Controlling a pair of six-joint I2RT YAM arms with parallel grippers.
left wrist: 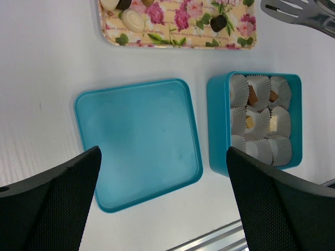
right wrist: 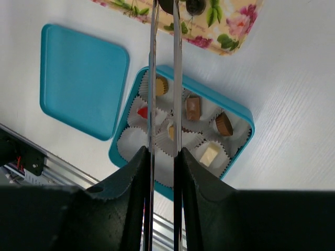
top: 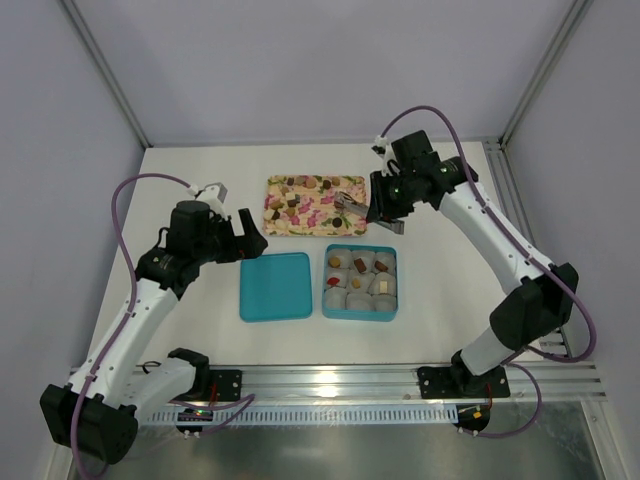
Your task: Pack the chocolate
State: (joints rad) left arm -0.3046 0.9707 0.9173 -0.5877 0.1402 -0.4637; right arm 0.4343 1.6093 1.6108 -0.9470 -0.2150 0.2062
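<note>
Currently the right gripper (right wrist: 163, 151) is clamped on a pair of metal tongs (right wrist: 176, 63), fingers pressed against both blades. The tongs reach out over the flowered tray (top: 310, 210). One dark piece (right wrist: 166, 4) sits between the tong tips at the frame edge, and whether it is actually pinched I can't tell. A second dark piece (right wrist: 195, 5) lies on the tray just right of the tips.

The left gripper (left wrist: 162, 157) has its fingers spread wide and holds nothing. It hangs above the teal lid (left wrist: 138, 138), well apart from any chocolate (right wrist: 192, 107).

The chocolate is split over two places, some in the teal box (left wrist: 217, 125) and the rest loose on the tray. The box stands just in front of the tray, with the lid flat on the table (top: 200, 190) to its left, close but not touching.

Box contents:
- Nine crinkled paper cups (right wrist: 131, 138) in a three-by-three grid.
- Six cups hold one piece each.
- The row nearest the tray holds three brown ones.
- The middle row holds one red, one tan and one cream.
- The three cups of the row nearest the arms are empty.

The tray carries several pieces, mostly dark or brown with at least one cream. They are too small in the top view to count exactly.

Counts: one tray, one box, one lid, one pair of tongs, nine cups, six pieces packed.
</note>
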